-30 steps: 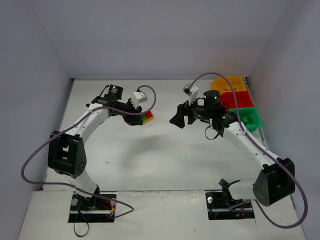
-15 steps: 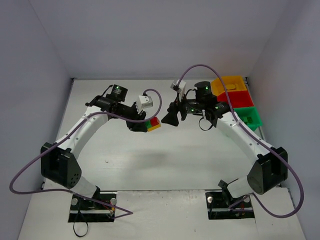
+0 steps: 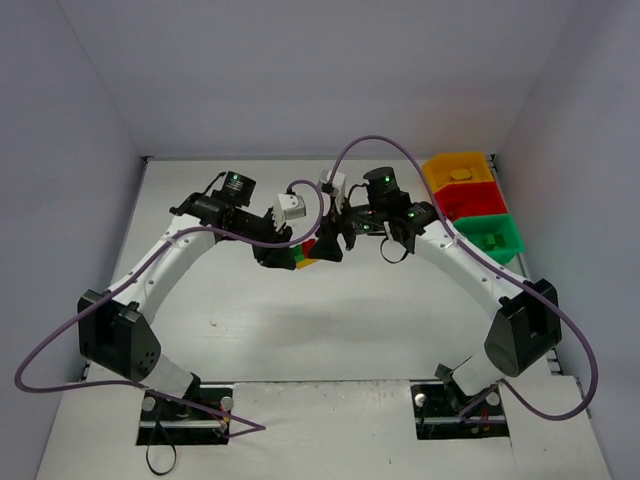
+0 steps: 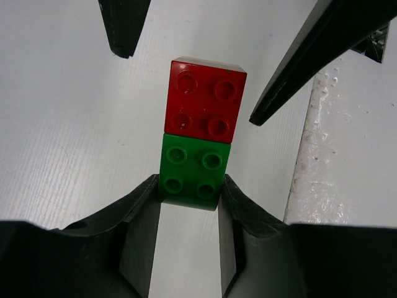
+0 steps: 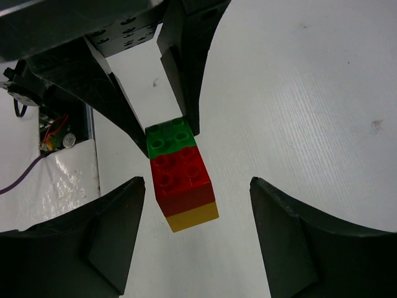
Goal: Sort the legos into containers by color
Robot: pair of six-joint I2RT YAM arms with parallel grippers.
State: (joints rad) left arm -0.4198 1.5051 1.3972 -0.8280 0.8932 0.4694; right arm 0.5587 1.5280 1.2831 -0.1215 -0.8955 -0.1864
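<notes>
Left end effector (image 4: 189, 189): clamped on the green brick (image 4: 192, 174), one finger on each side face, holding the whole lego stack (image 5: 180, 180) clear of the tabletop (image 3: 250, 330).

Right end effector (image 5: 197, 181): fingers spread wide and gripping nothing, facing the left one nose to nose.

Stack: three legos stuck together, green at the left end effector's fingers, then the red brick at the free end, with the yellow brick along both.

Key relation: the stack's long axis runs straight out from the left fingers toward the right end effector. The red and yellow end lies in the gap between the right fingers, touching neither. The right arm is the nearer one to that free end.

Judged next step: closing on the red-yellow end, so the two arms can pull the bricks apart.

Bins: the yellow bin (image 3: 435, 165), red bin (image 3: 482, 200) and green bin (image 3: 510, 240) sit well behind the right end effector.

Change: a second ago the two end effectors were well apart, the right one over the middle of the table. It has since swung across, and the left has brought the stack to meet it.
</notes>
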